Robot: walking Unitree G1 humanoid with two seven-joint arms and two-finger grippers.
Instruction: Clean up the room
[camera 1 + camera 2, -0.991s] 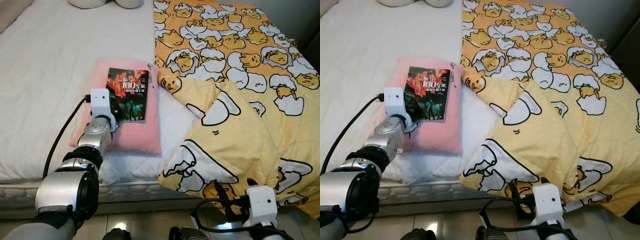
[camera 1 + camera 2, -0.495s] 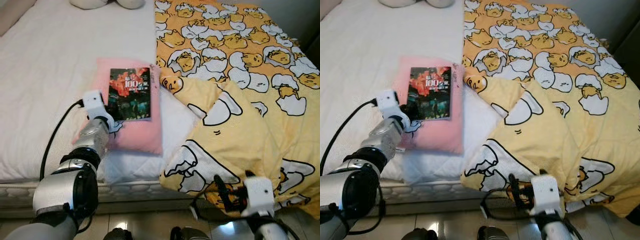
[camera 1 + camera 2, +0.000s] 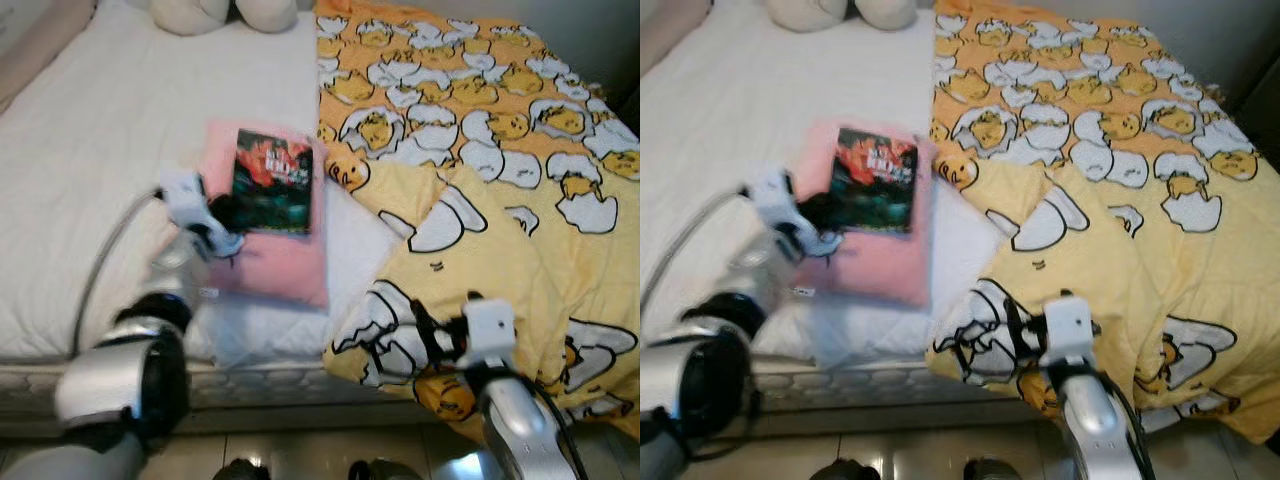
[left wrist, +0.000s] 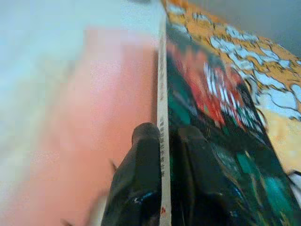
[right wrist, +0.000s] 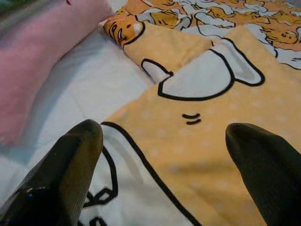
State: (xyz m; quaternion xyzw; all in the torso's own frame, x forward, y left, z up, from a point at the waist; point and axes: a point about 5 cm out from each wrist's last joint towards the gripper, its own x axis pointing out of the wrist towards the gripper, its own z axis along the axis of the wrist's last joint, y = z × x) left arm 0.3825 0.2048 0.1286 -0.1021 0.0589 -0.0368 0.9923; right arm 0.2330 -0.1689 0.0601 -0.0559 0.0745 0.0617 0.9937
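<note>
A: Left tool [image 4: 162, 165]?
B: Clamped on the book [image 3: 272, 181], one finger on the cover, one under it, at the left edge. Book lies on the pink pillow [image 3: 262, 262], on the white bed [image 3: 90, 170].

A: Right tool [image 5: 164, 155]?
B: Fingers spread wide apart, nothing between them. It hovers just over the folded near corner of the yellow egg-print blanket [image 3: 500, 200], at the bed's front edge.

A: Blanket layout?
B: Covers the right half of the bed, its corner folded back beside the pillow.

A: Anything else?
B: Two pale plush things [image 3: 230, 12] at the head of the bed. The eye views are blurred.
</note>
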